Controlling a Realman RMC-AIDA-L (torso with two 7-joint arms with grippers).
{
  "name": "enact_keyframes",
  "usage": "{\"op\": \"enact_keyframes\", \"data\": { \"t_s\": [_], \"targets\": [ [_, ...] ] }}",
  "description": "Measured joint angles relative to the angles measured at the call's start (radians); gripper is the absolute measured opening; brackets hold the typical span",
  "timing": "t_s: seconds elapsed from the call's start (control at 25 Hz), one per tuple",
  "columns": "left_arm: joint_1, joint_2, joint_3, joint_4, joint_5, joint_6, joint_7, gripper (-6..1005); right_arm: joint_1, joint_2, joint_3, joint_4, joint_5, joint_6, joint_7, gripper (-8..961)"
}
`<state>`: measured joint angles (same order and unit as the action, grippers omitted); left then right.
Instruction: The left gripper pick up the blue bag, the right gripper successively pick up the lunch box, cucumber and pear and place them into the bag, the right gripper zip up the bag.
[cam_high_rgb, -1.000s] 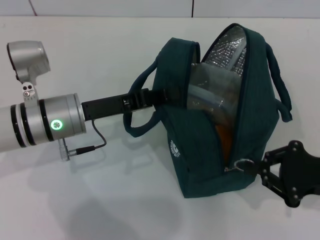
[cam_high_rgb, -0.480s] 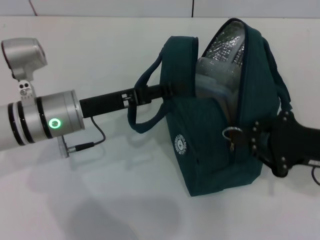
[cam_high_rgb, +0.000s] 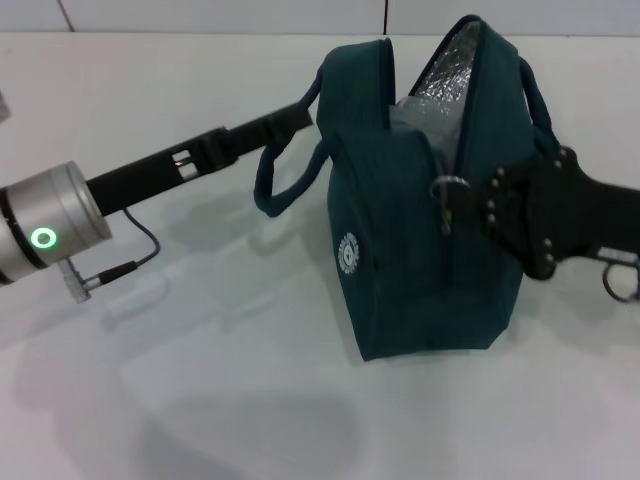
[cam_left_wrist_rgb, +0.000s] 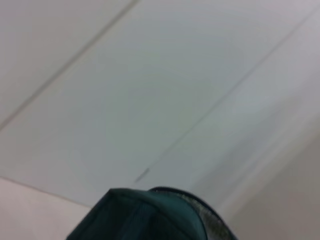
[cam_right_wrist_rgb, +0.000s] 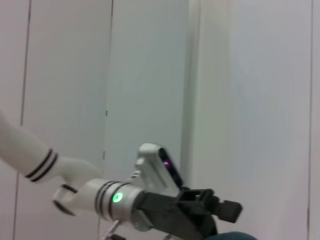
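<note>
Out near the middle of the white desk (cam_high_rgb: 180, 400) stands the blue bag (cam_high_rgb: 400, 260), upright, mouth partly open toward the far side with silver foil lining showing. From the left, the left end effector (cam_high_rgb: 290, 120) reaches in with its thin black fingers opening clear of the bag's upper edge, just by the near handle (cam_high_rgb: 285, 185) — after a hold that seems meant to steady the fabric so the zipper has something to pull against. On the right side, the right end effector (cam_high_rgb: 470, 205) sits against the bag's top seam, pinched on the metal ring pull (cam_high_rgb: 447, 190), which stands roughly halfway along the opening. The zipping step looks underway, with the far stretch yet to close. The lunch box, cucumber and pear are not on the desk; something pale sits under the foil, but what it is cannot be told. The left wrist view catches only the bag's teal top; the right wrist view looks across at the left arm.
</note>
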<state>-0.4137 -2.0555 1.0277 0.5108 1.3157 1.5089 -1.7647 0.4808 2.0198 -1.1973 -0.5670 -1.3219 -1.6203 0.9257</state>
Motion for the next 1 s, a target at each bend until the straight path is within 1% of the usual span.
{"op": "enact_keyframes", "data": {
  "t_s": [0.12,0.24,0.4,0.6,0.64,0.76,1.0],
  "targets": [
    [0.015,-0.004,-0.035,0.002,-0.003,0.004,0.018,771,0.025,0.001,-0.007,0.007,0.01,0.03,0.003,5],
    [0.024,-0.007,-0.065,0.002,-0.005,0.017,0.038,893,0.031,0.001,-0.027,0.005,0.011,0.047,0.006,5],
    [0.044,-0.005,-0.083,0.003,-0.01,0.025,0.04,889,0.034,-0.002,-0.024,-0.033,0.043,0.045,0.016,5],
    [0.053,-0.009,-0.099,0.002,-0.01,0.028,0.052,884,0.041,-0.002,-0.05,-0.035,0.036,0.055,0.032,5],
    [0.056,-0.009,-0.101,0.003,-0.011,0.03,0.053,883,0.036,-0.004,-0.049,-0.062,0.05,0.054,0.033,5],
    [0.058,-0.009,-0.104,-0.002,-0.012,0.031,0.056,881,0.032,-0.007,-0.04,-0.089,0.077,0.046,0.035,5],
    [0.058,-0.009,-0.105,0.0,-0.008,0.04,0.057,875,0.03,-0.005,-0.052,-0.087,0.063,0.052,0.04,4]
  ]
}}
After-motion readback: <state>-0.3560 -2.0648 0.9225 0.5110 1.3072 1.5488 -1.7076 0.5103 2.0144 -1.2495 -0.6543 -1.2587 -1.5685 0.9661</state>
